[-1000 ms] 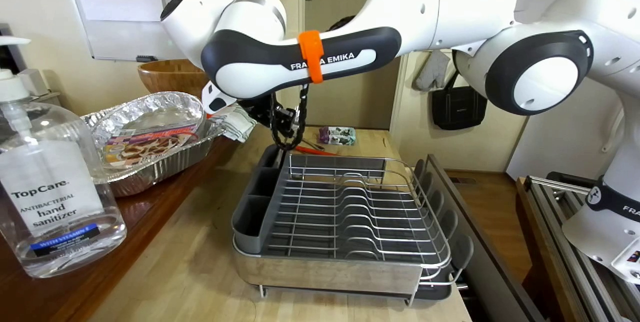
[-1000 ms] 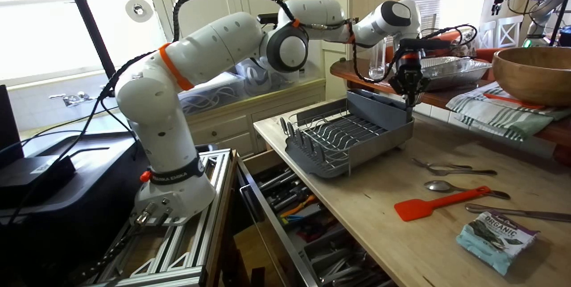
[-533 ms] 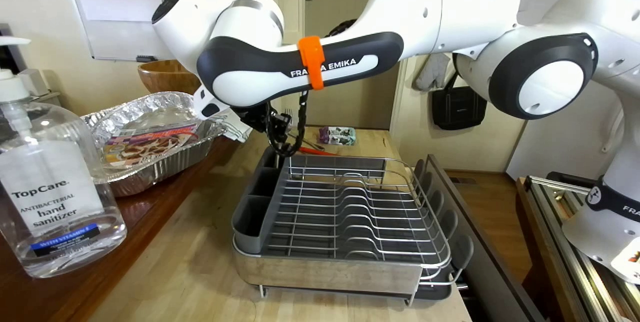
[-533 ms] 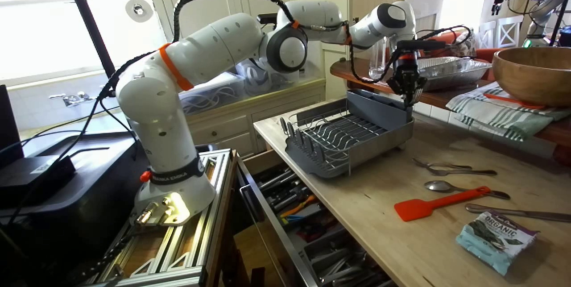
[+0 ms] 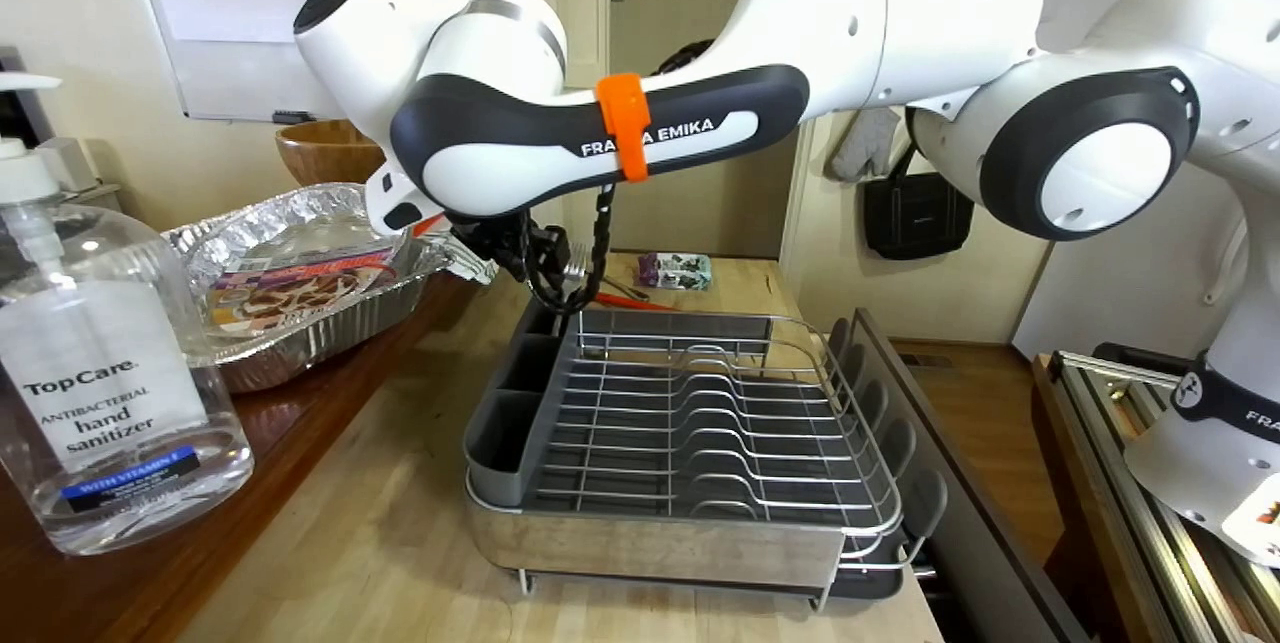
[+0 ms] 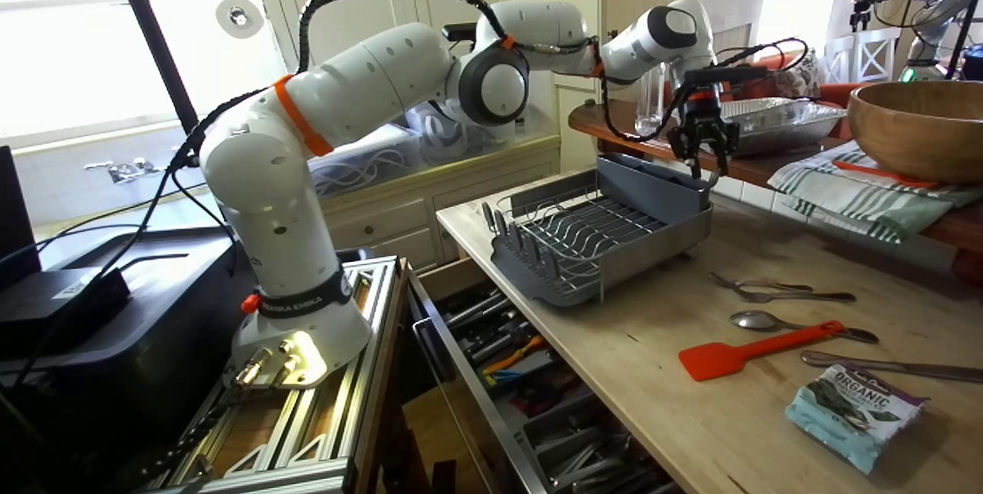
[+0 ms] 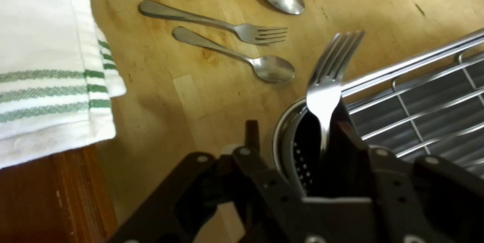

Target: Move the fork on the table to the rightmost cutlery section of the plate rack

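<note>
We have the fork (image 7: 325,97) standing tines up in the end cutlery section (image 7: 286,144) of the plate rack (image 6: 660,248), the one at the right of the row in an exterior view; the bottom of the handle is hidden from us. Our claw (image 7: 298,135) is at that section with its jaws well apart, one jaw just beside the handle, and we cannot tell whether the two touch. On the worktop (image 6: 737,432), apart from the rack, we see a second fork (image 7: 211,21) lying between two spoons (image 7: 270,67), with a red spatula (image 6: 756,346) and a snack bag (image 6: 856,409) near them.
</note>
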Controlling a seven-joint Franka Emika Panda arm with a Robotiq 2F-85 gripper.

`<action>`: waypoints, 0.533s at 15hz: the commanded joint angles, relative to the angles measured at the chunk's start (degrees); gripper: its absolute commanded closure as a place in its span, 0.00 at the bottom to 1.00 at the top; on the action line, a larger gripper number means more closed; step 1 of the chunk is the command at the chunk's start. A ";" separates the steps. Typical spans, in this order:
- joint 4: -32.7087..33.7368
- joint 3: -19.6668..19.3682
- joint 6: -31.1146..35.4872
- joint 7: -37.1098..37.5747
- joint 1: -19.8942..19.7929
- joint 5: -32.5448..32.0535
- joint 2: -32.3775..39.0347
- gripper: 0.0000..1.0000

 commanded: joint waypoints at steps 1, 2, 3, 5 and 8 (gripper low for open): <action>0.47 0.43 2.18 1.11 0.05 0.94 -0.67 0.14; 0.02 0.39 2.24 2.53 0.10 1.16 -1.32 0.05; -0.68 0.54 2.80 4.10 0.08 1.56 -2.16 0.01; -0.59 0.99 3.26 7.45 0.02 2.37 -3.26 0.00; 0.07 1.92 5.07 15.01 -0.43 4.18 -4.54 0.00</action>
